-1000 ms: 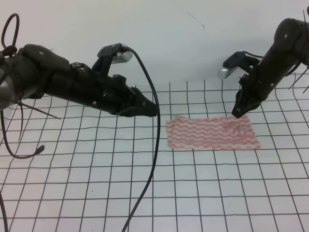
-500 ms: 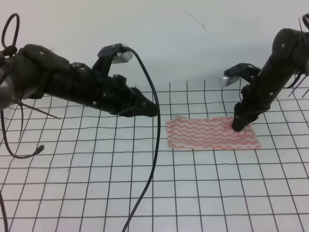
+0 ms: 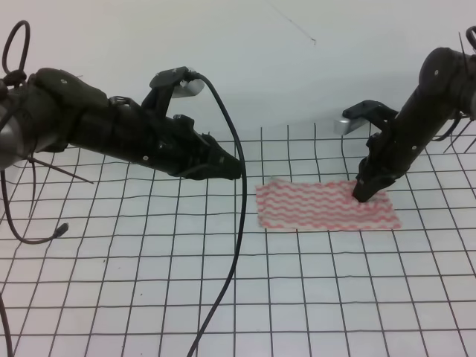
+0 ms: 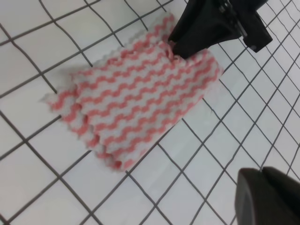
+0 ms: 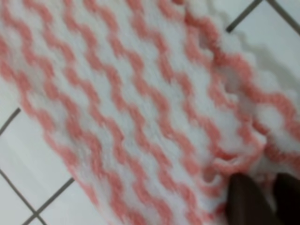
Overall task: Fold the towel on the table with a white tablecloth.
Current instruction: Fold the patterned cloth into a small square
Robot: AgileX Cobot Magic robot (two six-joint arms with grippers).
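Observation:
The towel (image 3: pixel 323 206), pink-red and white wavy stripes, lies flat on the gridded tablecloth (image 3: pixel 149 282) that covers the table, right of centre. My right gripper (image 3: pixel 362 196) points down onto the towel's far right part. In the right wrist view its fingertips (image 5: pixel 243 199) stand close together with a puckered ridge of towel (image 5: pixel 140 108) pinched between them. The left wrist view shows the same pucker under the right gripper (image 4: pixel 176 47) on the towel (image 4: pixel 140 89). My left gripper (image 3: pixel 235 169) hovers shut and empty, just left of the towel's left edge.
A black cable (image 3: pixel 239 245) hangs from the left arm down across the tablecloth toward the front edge. A pale wall (image 3: pixel 297 67) rises behind the table. Bare grid cloth surrounds the towel on all sides.
My right gripper has come down from above the towel's far right corner onto the cloth and moved slightly left. The left arm and the towel's outline have stayed put.

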